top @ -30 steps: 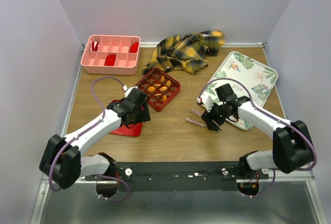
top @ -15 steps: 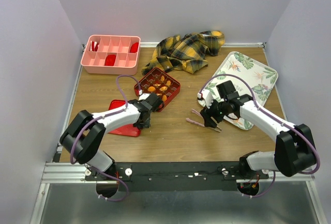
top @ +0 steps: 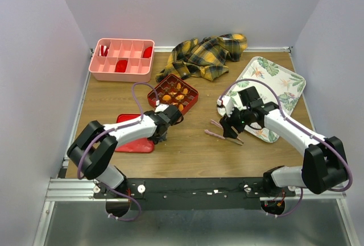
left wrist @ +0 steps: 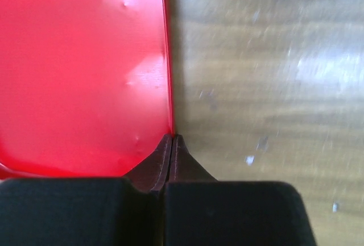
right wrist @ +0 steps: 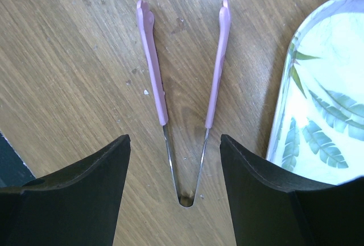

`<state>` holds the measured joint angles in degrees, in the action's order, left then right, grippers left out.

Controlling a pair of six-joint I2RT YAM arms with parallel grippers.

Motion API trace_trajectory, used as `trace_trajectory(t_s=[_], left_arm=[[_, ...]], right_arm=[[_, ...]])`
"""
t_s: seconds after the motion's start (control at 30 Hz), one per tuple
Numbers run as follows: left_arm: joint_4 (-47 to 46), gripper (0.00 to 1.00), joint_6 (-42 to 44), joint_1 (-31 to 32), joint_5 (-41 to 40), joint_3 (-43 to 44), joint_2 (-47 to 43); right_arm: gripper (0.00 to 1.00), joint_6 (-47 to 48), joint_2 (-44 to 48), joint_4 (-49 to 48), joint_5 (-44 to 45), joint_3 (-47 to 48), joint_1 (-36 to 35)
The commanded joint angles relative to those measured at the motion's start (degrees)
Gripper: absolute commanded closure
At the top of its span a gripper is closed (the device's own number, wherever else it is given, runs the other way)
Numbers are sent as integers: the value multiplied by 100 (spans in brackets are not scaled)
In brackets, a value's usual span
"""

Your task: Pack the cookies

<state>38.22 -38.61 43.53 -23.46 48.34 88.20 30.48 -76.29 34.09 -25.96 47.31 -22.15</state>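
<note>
Several small orange cookies (top: 175, 96) lie in the cells of the red gridded box (top: 189, 103) behind the table's middle. A flat red lid (top: 132, 135) (left wrist: 85, 70) lies to its front left. My left gripper (top: 161, 138) (left wrist: 172, 138) is shut, its tips pinched on the lid's right edge. Pink-handled tongs (top: 219, 134) (right wrist: 185, 87) lie on the wood, spread open. My right gripper (top: 232, 129) (right wrist: 173, 138) hangs open over their joined end, one finger on each side, not touching them.
A pink divided organiser (top: 121, 59) with a few red pieces stands at the back left. A crumpled yellow plaid cloth (top: 207, 53) lies at the back centre. A floral tray (top: 273, 87) (right wrist: 324, 98) sits at the right, beside my right gripper.
My left gripper closed from open to shut at the lid's right edge as the arm lowered. My right gripper shifted slightly left over the tongs, still open.
</note>
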Motion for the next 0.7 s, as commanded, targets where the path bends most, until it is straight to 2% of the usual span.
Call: trace_trajectory(t_s=[0.0, 0.07, 0.27, 0.3, 0.33, 0.4, 0.47, 0.53, 0.6, 0.67], left_arm=[[379, 100, -191, 24, 245, -96, -874], [362, 100, -129, 15, 456, -53, -1339], [213, 100, 186, -116, 1782, 158, -2289], [230, 100, 222, -143, 1949, 202, -2360], [195, 100, 318, -169, 2490, 255, -2474], [238, 100, 546, -187, 2863, 413, -2562], [300, 100, 766, -195, 3425, 605, -2633], [336, 100, 1039, -213, 3795, 694, -2677], [440, 100, 1188, -222, 4427, 879, -2659], [537, 100, 1312, -231, 4988, 1141, -2598]], right_arm=[[28, 54, 97, 195, -532, 314, -8], [28, 72, 79, 239, -717, 462, 0], [28, 265, -79, 511, -1604, 911, -35], [28, 587, -114, 764, -2023, 1060, -43], [28, 826, -140, 914, -2262, 1157, -61], [28, 1622, -210, 1405, -2815, 1306, -87], [28, 2249, -272, 1784, -3055, 1596, -96], [28, 3233, -412, 2407, -3249, 1999, -105], [23, 4381, -614, 3170, -3442, 2325, -105], [23, 4685, -746, 3454, -3539, 2824, -114]])
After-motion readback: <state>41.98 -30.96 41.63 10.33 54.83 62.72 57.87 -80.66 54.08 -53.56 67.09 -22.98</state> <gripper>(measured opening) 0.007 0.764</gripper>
